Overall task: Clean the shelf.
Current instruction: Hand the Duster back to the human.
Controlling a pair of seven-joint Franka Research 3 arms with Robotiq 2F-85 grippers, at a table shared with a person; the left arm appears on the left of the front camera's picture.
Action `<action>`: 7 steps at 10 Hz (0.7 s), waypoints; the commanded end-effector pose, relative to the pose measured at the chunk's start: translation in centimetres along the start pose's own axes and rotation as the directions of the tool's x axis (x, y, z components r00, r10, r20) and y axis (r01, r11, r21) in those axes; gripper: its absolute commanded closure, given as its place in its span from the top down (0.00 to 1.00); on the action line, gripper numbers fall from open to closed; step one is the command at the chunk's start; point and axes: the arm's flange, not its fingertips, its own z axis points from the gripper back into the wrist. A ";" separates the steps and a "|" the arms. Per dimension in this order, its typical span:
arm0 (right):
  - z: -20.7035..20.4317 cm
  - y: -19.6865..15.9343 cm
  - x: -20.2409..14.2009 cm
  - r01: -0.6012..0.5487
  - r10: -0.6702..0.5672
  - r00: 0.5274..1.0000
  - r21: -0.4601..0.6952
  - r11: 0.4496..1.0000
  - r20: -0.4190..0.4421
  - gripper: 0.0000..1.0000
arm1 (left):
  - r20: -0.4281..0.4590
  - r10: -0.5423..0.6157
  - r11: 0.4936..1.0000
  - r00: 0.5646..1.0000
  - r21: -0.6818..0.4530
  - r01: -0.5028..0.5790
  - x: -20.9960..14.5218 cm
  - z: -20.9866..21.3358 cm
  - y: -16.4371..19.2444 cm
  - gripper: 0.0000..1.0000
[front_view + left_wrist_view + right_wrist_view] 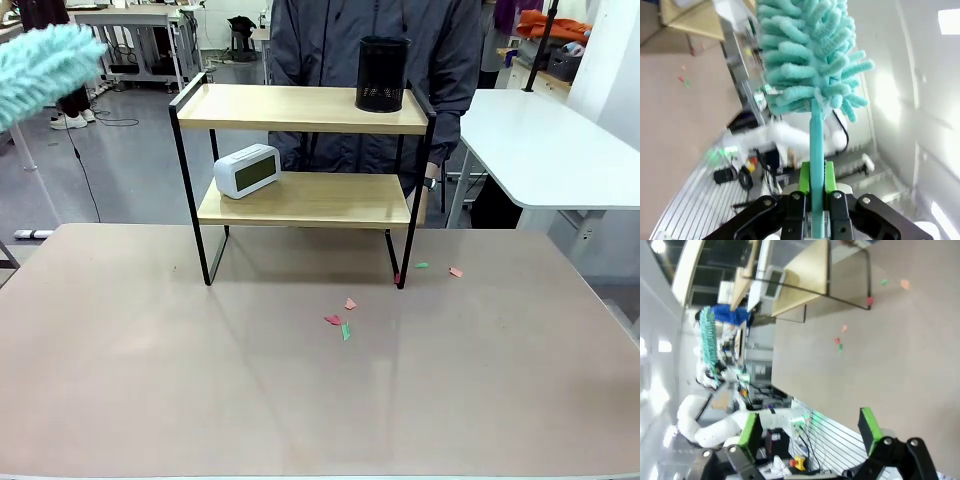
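Observation:
The shelf [300,108] stands at the far middle of the table, two light wooden boards in a black frame. In the front view the fluffy teal duster head [45,65] hangs high at the far left, apart from the shelf. My left gripper [814,190] is shut on the duster's teal handle [815,145], and the duster head [810,55] rises above the fingers. A corner of the shelf [690,20] shows far off, blurred. My right gripper [810,432] is open and holds nothing, high above the table, with the shelf [805,277] and the duster [707,347] far away.
A black mesh pen holder [382,73] stands on the top board at the right. A white clock [246,170] sits on the lower board at the left. Small red and green paper scraps [340,320] lie on the table before the shelf. A person stands behind it.

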 end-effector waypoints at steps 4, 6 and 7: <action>-11.4 12.1 -1.5 -0.361 0.404 0.823 0.180 0.915 -0.400 1.00 | -0.816 -0.034 0.999 0.577 -0.015 0.038 -0.7 -13.4 -6.5 0.12; -14.5 13.6 -7.0 -0.403 0.509 0.675 0.312 0.861 -0.533 1.00 | -0.869 0.082 0.996 0.488 0.094 0.000 0.1 -19.3 -4.5 0.12; -12.7 13.5 -2.5 -0.353 0.382 0.815 0.149 0.923 -0.435 1.00 | -0.736 -0.018 1.000 0.677 -0.011 0.016 -2.0 -16.6 -6.2 0.12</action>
